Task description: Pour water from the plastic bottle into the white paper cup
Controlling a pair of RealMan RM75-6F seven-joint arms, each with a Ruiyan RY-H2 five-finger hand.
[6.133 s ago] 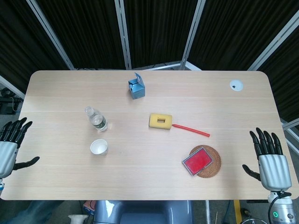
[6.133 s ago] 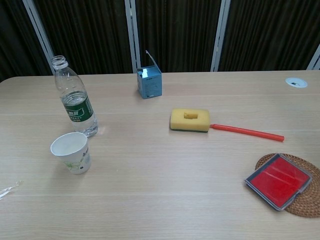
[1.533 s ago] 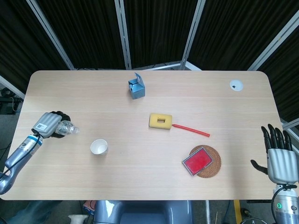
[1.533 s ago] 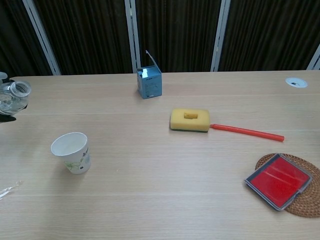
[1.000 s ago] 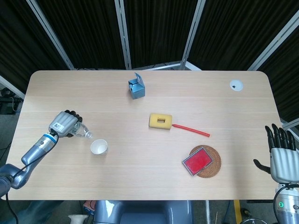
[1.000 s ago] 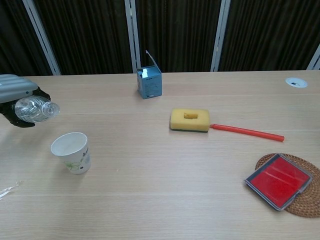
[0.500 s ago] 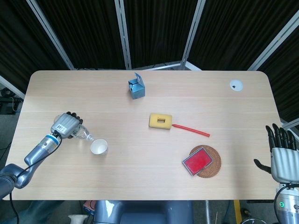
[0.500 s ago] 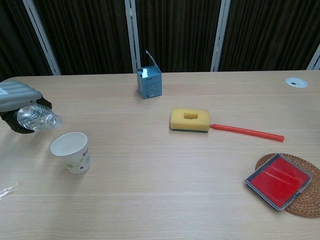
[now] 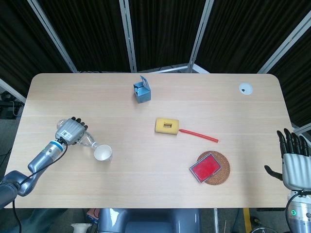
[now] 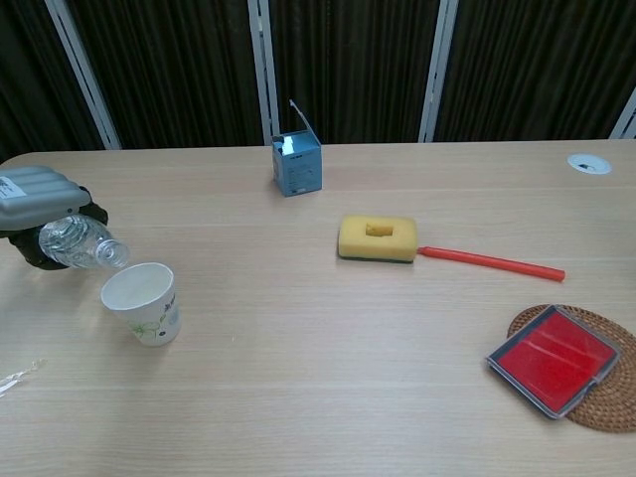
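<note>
Head view. On the table (image 9: 146, 174), toward nine o'clock: left hand (image 9: 69, 132), fingers curled tight round a plastic bottle (image 9: 89, 141), gripping its body. Bottle tipped nearly flat, mouth aimed toward four o'clock, just at the rim of the white paper cup (image 9: 103, 153). Cup upright, directly beside the bottle's neck at its four o'clock. At twelve o'clock from the table's middle: a small blue box (image 9: 141, 91), flap open. Near the centre: a yellow sponge (image 9: 166, 126), with a red straw (image 9: 199, 135) running from it toward four o'clock. Further toward five o'clock: a red card case (image 9: 205, 167) lying on a round woven coaster (image 9: 222, 172). At the far two o'clock corner: a white round cap (image 9: 245, 88) set in the tabletop. Right hand (image 9: 293, 164) at the four o'clock edge, well apart from everything, fingers straight and slightly spread, holding nothing.

Chest view. Left hand (image 10: 40, 204) at nine o'clock, wrapped over the bottle (image 10: 81, 245); bottle's open mouth angled down, just above the cup's (image 10: 142, 303) far rim. Whether water is flowing cannot be told. Box (image 10: 297, 161) at twelve o'clock, sponge (image 10: 377, 238) centre, straw (image 10: 490, 263) to its three o'clock, case (image 10: 554, 360) and coaster (image 10: 608, 407) at four o'clock. Right hand not seen here.
</note>
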